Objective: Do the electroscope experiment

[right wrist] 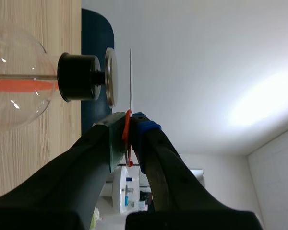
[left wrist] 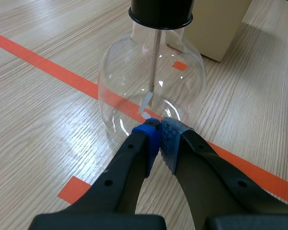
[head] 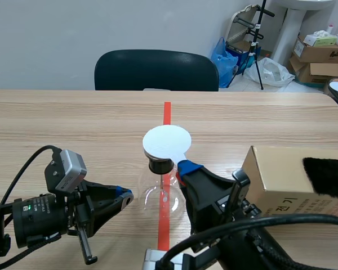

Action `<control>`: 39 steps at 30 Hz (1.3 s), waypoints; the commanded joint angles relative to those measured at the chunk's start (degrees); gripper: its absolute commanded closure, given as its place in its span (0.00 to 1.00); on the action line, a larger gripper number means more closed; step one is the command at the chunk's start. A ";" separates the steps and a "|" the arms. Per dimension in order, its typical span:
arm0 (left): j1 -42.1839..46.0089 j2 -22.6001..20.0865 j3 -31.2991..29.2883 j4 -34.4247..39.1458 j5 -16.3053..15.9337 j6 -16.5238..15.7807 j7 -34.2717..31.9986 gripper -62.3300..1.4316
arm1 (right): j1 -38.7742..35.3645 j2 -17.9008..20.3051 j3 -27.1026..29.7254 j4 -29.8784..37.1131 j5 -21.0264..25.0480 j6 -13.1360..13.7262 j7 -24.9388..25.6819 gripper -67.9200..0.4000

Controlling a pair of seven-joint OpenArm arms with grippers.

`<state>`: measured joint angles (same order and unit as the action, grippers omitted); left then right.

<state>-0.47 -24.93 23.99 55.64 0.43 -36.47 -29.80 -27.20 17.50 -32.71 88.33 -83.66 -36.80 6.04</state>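
The electroscope (head: 163, 194) stands on the tabletop (head: 73, 129) over the tape line, its top plate (right wrist: 110, 76) just beneath the white disc (head: 167, 142), which the right jaws pinch at its edge. The left jaws, pressed together on nothing, sit by the flask's base. The disc is best kept level and close over the plate without knocking it, so the foil strip (left wrist: 146, 103) can respond
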 commanded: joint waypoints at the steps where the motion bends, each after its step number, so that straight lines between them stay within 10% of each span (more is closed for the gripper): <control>1: 0.15 0.15 0.00 1.42 -0.79 -0.07 -0.61 0.95 | 0.70 0.46 0.50 0.96 -0.04 -0.63 0.48 0.98; 39: 0.15 0.15 0.00 1.42 -0.79 -0.07 -0.59 0.95 | 0.70 0.44 0.50 0.96 -0.04 -0.61 1.84 0.98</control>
<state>-0.47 -24.93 23.99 55.64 0.43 -36.47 -29.80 -27.20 17.50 -32.71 88.33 -83.66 -36.80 8.29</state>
